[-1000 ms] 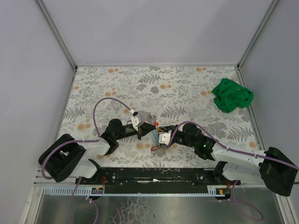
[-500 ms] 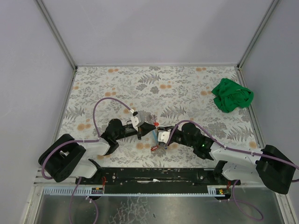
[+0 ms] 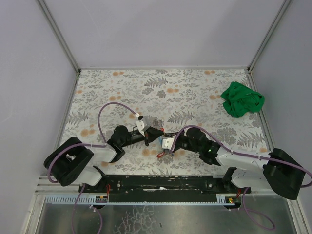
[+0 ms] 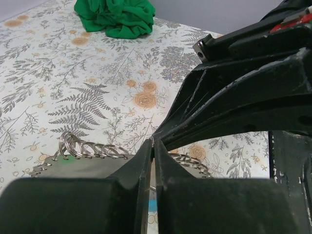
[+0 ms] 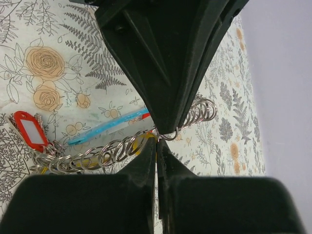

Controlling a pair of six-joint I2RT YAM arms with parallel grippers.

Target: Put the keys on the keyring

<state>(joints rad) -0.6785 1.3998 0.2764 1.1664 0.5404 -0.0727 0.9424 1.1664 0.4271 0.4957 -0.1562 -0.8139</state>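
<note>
Obs. – both arms are folded in low so that the grippers meet tip to tip over the middle of the desk (image 3: 195, 87). The likely reason: one end steadies the ring work while the other handles a single loop.

Left gripper (image 4: 152, 146): clenched, with only a hairline slit between the fingers. Right gripper (image 5: 156, 142): likewise clenched, its tip almost touching the left one.

A chain of keyrings (image 5: 97, 157) runs across both tips. It trails off to a red key tag (image 5: 28, 131) on one side and to a bunched cluster of loops on the other. One loop sits right at the left tip. Whether either gripper actually nips wire cannot be told.

A blue strip (image 5: 109, 126) lies on the desk just behind the chain. A green cloth (image 3: 242, 99) sits well apart near the far right corner, uninvolved.

Task items: a yellow-orange patch (image 5: 141, 145) shows among the loops just beside the right tip. A green spot (image 4: 70, 157) shows under the rings in the left wrist view. These are judged to be the key caps, so both keys lie at the chain.

Not resolved:
- the key blades are hidden by rings and fingers
- whether either key is threaded or merely lying against the loops
- the overhead view shows the contact point only as a dark knot
- the lower half of each wrist view is blocked by its own fingers
</note>
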